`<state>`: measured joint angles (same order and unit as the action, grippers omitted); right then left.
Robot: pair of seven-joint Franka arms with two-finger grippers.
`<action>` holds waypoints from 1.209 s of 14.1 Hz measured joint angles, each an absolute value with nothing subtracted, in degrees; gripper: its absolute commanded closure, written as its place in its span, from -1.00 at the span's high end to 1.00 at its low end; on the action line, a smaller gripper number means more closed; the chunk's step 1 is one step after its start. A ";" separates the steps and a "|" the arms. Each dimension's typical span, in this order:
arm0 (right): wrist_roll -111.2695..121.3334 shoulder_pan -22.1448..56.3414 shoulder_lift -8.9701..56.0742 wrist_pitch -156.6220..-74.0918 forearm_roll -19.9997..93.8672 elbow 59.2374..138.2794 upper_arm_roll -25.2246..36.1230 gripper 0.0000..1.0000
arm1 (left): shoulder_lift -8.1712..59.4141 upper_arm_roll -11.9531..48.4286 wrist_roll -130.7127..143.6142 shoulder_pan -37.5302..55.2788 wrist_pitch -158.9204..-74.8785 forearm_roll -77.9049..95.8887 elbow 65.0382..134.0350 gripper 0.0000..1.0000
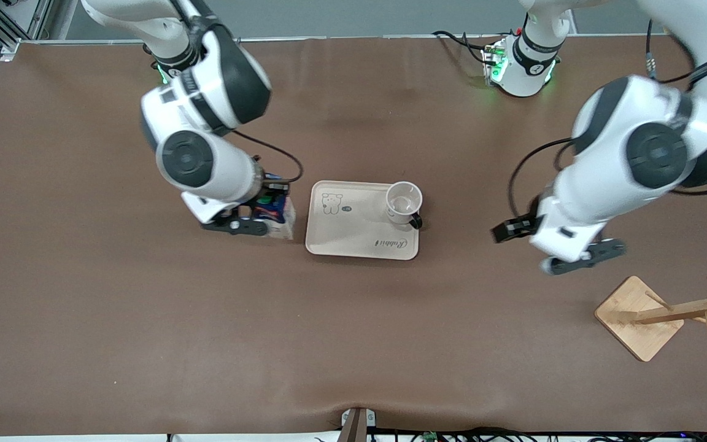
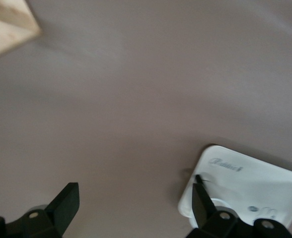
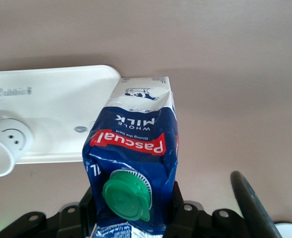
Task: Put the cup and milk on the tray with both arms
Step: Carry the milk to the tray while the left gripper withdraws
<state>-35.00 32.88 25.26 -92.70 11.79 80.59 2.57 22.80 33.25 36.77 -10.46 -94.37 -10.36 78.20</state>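
Observation:
The cream tray lies mid-table, and the white cup stands upright on its corner toward the left arm's end. The dark-blue milk carton with a green cap is beside the tray's edge toward the right arm's end. My right gripper is shut on the carton. In the right wrist view its fingers squeeze the carton near the cap, with the cup and tray in sight. I cannot tell whether the carton rests on the table. My left gripper is open and empty over bare table between tray and rack; it also shows in the left wrist view.
A wooden mug rack with pegs stands on a square base near the left arm's end, nearer the front camera than the left gripper. Its base corner shows in the left wrist view, as does the tray. The table is brown.

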 measured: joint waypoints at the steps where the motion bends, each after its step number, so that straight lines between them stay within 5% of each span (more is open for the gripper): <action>1: -36.57 34.44 26.00 -93.99 11.83 80.52 2.57 -0.73 | 21.20 33.23 33.19 -12.85 -93.38 -10.39 78.18 1.00; 8: -43.49 41.19 32.00 -102.18 15.53 80.39 2.59 -0.72 | 11.42 33.22 15.17 -22.73 -87.52 -10.39 78.11 1.00; 11: -43.77 42.73 34.02 -102.74 15.88 80.27 2.58 -0.55 | 7.51 30.39 11.95 -20.20 -86.72 -10.38 78.23 1.00; 12: -43.92 42.85 34.01 -102.39 15.89 80.00 2.61 -0.20 | 6.32 26.74 10.52 -17.03 -85.63 -10.11 78.34 1.00; 14: -43.92 42.86 34.11 -102.29 16.04 79.98 2.66 0.99 | 4.75 17.30 7.50 -8.93 -84.39 -8.46 78.65 1.00; 17: -43.89 42.87 34.47 -102.28 16.16 79.99 2.71 1.00 | 3.30 4.76 1.84 -0.37 -83.27 -3.73 79.59 1.00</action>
<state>-43.89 42.87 34.47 -102.28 16.16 79.99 2.71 3.30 4.76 1.84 -0.37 -83.27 -3.73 79.59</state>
